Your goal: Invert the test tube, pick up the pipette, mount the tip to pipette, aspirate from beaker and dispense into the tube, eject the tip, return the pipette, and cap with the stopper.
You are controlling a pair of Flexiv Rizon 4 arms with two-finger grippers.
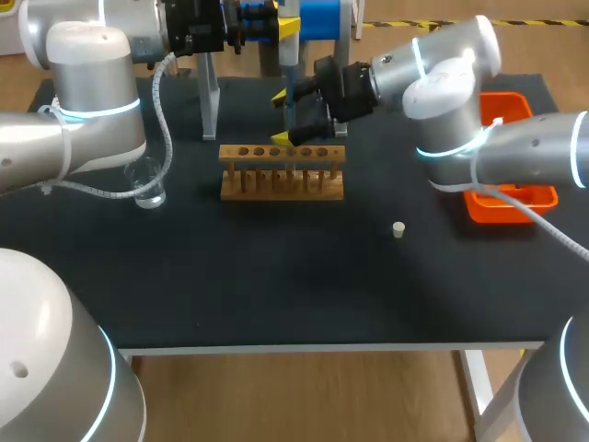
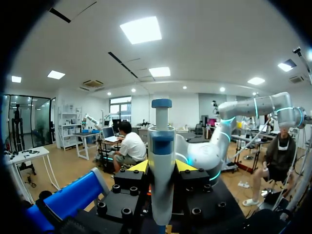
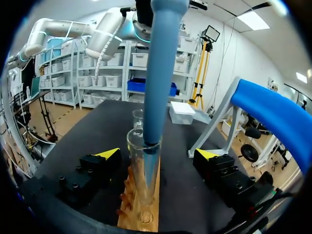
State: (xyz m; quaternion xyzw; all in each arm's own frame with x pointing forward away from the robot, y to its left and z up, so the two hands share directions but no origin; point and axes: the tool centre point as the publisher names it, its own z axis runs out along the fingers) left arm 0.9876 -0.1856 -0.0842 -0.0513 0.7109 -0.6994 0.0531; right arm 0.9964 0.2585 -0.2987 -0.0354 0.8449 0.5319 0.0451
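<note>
A: Where is the pipette now?
B: The left gripper [image 2: 161,166] has it. The two fingers press on the pipette [image 2: 161,139] from both sides, and it stands upright between them with the plunger on top.
A: And its lower end?
B: The blue tip [image 3: 158,73] is just inside the mouth of the test tube [image 3: 144,168]. The tube stands upright in the wooden rack [image 1: 282,187].
A: Does the right gripper hold the tube?
B: No. The right gripper [image 3: 157,154] is wide open. One yellow finger is on each side of the tube, and both are apart from the glass.
A: What about the other things?
B: The beaker [image 1: 148,187] stands on the table [image 1: 276,276] to the left of the rack, near the left arm. The stopper [image 1: 398,229] lies alone, in front of the rack and more to the right. An orange tray [image 1: 529,198] sits at the right edge, partly hidden by the right arm.
</note>
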